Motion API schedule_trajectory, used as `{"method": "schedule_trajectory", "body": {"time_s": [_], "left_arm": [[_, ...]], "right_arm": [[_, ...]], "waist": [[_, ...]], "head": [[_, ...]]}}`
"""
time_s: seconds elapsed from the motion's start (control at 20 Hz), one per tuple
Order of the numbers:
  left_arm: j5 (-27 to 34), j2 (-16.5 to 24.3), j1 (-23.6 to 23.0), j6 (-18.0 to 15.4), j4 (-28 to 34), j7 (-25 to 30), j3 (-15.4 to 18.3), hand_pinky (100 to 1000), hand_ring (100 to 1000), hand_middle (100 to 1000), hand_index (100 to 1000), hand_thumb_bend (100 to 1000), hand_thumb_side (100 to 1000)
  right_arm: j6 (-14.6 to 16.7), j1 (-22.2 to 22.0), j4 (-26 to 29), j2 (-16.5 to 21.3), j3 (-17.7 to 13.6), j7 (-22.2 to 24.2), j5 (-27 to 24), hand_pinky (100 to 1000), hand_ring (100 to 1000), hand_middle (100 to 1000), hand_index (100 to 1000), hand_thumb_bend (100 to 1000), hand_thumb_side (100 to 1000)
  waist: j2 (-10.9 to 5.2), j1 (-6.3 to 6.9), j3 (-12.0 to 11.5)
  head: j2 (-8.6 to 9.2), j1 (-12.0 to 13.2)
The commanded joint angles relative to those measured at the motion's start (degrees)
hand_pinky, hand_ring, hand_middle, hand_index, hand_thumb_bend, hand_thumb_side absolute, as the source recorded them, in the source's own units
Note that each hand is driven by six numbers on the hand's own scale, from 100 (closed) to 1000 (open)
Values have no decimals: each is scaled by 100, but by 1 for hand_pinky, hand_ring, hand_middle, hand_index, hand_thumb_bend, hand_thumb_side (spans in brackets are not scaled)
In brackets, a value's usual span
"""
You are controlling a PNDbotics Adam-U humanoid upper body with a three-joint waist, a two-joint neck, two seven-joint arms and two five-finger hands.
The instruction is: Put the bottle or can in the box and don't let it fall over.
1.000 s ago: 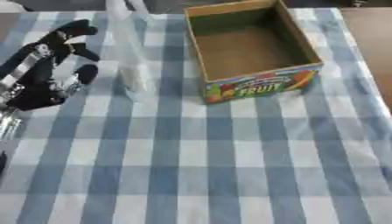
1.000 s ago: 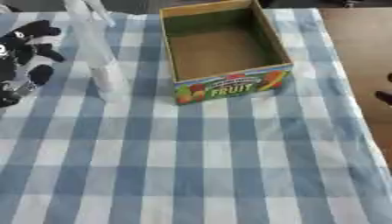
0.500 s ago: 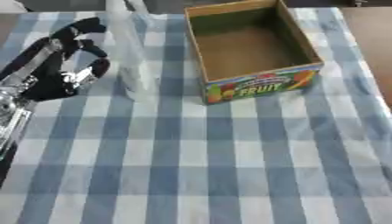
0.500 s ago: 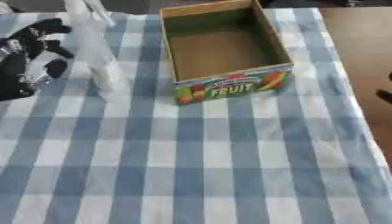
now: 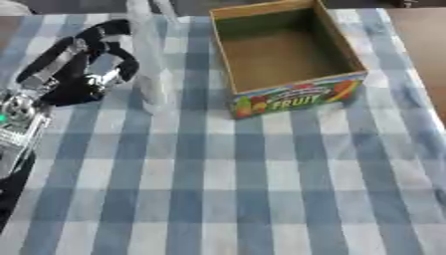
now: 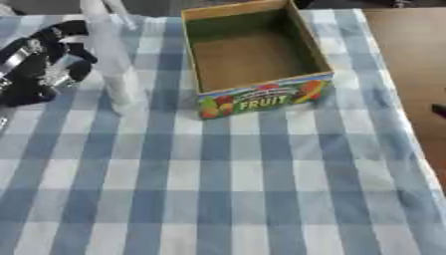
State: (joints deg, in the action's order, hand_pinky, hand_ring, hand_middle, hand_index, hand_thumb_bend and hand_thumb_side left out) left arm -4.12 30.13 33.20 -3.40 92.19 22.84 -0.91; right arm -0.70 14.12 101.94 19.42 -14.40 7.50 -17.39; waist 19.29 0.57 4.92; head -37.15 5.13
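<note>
A clear plastic bottle (image 5: 150,62) stands upright on the blue-and-white checked cloth, just left of the box. The cardboard box (image 5: 292,97), printed FRUIT on its front wall, is open at the top with nothing inside. My left hand (image 5: 87,64), black with silver parts, sits right beside the bottle on its left. The fingers are relaxed and curved toward the bottle, not closed round it; I cannot tell whether they touch it. Only a dark sliver of my right hand (image 6: 439,109) shows at the right edge.
The checked cloth (image 6: 244,189) covers most of the table. Bare brown tabletop (image 6: 409,45) runs along the right side. My left forearm (image 5: 17,129) lies along the left edge.
My left hand has moved slightly right, from close by the bottle to right beside it. Bottle and box stand where they were.
</note>
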Motion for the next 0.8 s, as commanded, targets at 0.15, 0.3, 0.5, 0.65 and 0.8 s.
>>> {"method": "schedule_trajectory", "body": {"time_s": [0.15, 0.3, 0.5, 0.65, 0.8], "left_arm": [[-92, 78, 149, -19, -20, 37, 6, 1000, 714, 886, 965, 360, 562], [-111, 81, 196, -1, -74, 24, 15, 1000, 716, 888, 973, 362, 563], [-157, 92, 237, 32, -92, -2, 18, 1000, 719, 892, 979, 364, 561], [-210, 87, 249, 91, -92, -55, 28, 1000, 722, 895, 993, 370, 566], [-301, 91, 233, 227, -85, -180, 53, 1000, 729, 898, 1000, 386, 579]], "right_arm": [[-26, 50, 62, 88, -10, 7, 47, 873, 1000, 1000, 995, 100, 672], [-30, 47, 61, 83, -10, 8, 57, 873, 1000, 1000, 995, 100, 673], [-28, 43, 61, 79, -7, 14, 63, 873, 1000, 1000, 995, 100, 674], [-28, 41, 56, 72, -4, 20, 66, 873, 1000, 1000, 995, 100, 675], [-28, 40, 55, 66, -5, 24, 70, 873, 1000, 1000, 995, 100, 675]], "waist": [[-81, -5, 5], [-76, -5, 6], [-69, -10, 7], [-64, -12, 5], [-60, -14, 2]], "head": [[46, 13], [45, 18], [52, 33], [57, 46], [64, 44]]}}
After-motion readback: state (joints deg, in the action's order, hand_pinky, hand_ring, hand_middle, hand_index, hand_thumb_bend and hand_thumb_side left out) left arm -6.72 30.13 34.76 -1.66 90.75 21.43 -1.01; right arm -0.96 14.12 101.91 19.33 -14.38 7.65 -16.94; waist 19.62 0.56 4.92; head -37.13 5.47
